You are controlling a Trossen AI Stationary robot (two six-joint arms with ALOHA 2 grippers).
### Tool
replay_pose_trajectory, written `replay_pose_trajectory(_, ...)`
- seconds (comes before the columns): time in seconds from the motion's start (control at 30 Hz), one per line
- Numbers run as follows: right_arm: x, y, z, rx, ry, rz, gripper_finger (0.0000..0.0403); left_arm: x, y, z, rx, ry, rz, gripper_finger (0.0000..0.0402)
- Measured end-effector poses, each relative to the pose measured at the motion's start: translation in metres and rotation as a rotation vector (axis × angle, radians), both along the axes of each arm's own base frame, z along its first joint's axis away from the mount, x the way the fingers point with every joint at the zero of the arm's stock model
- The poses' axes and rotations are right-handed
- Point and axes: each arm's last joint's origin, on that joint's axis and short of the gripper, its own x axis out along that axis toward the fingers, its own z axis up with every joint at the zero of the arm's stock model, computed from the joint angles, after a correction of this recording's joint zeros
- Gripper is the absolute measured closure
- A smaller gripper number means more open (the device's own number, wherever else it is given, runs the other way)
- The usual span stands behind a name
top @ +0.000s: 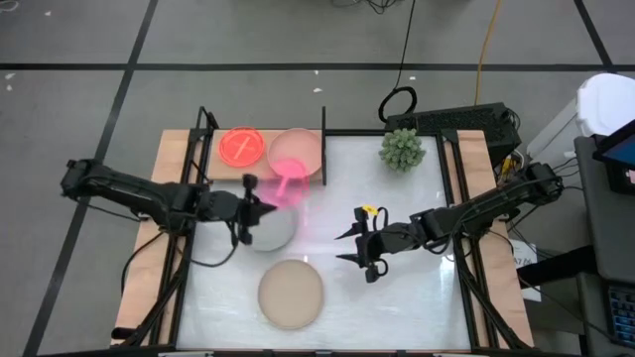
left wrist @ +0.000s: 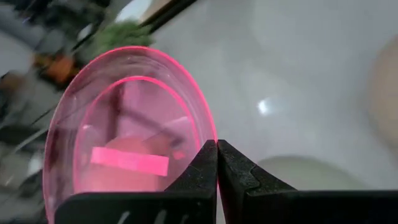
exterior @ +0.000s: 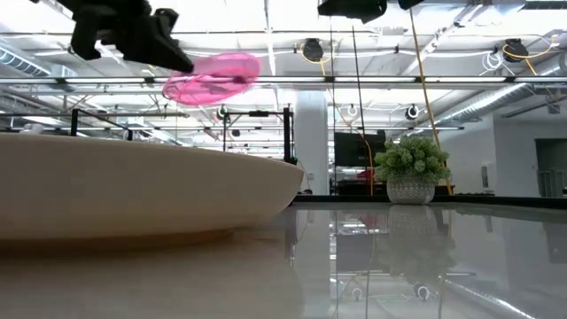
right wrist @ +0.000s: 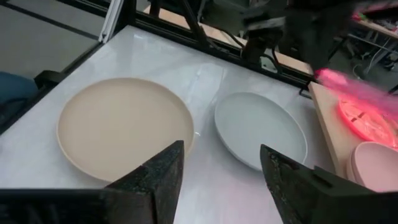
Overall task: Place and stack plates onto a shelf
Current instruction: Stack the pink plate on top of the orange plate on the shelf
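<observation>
White glossy tabletop (top: 417,297) fills the middle of the scene, framed by black rails, with grey floor all round it. At the far left end the shelf (top: 213,164), a pale wooden board with thin black uprights, carries a small neon orange plate (top: 240,146) and, just beside it toward the middle, a larger pale pink plate (top: 296,149). From the left side the left arm reaches in, and the left gripper (top: 260,206) has its fingers pinched tight on the rim of a small translucent neon pink plate (top: 289,181); that plate sticks out ahead of the fingertips, lifted off the table and tilted, hanging near the front edge of the shelf below the pale pink plate. In the left wrist view the two dark fingers (left wrist: 202,177) meet on the pink rim. Under and just beside this gripper a grey-green plate (top: 276,230) lies flat on the table, and nearer the front edge a beige plate (top: 292,293) lies flat, apart from it. Right of centre the right gripper (top: 359,248) hovers over bare tabletop with its fingers partly open and nothing between them, well apart from the plates. At the back, toward the right, a spiky green plant (top: 402,149) stands in its pot.
</observation>
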Motion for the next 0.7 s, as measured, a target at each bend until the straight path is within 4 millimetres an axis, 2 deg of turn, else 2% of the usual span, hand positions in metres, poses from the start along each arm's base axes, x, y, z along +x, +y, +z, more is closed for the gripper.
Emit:
replay_pose_trajectory(0.2,0.000,0.000,0.000,-0.001,0.002,0.001,0.0217,-0.017,0.024,0.011,0.025,-0.023,0.167,0.0401)
replay_pose_trajectory(0.4,0.001,0.000,-0.002,0.007,0.004,-0.005,0.0218,-0.026,0.055,0.006,0.031,0.044,0.351,0.0401)
replay_pose_trajectory(0.7,0.003,0.001,-0.002,0.027,-0.005,-0.014,0.0218,-0.038,0.093,0.001,-0.052,0.061,0.626,0.0401)
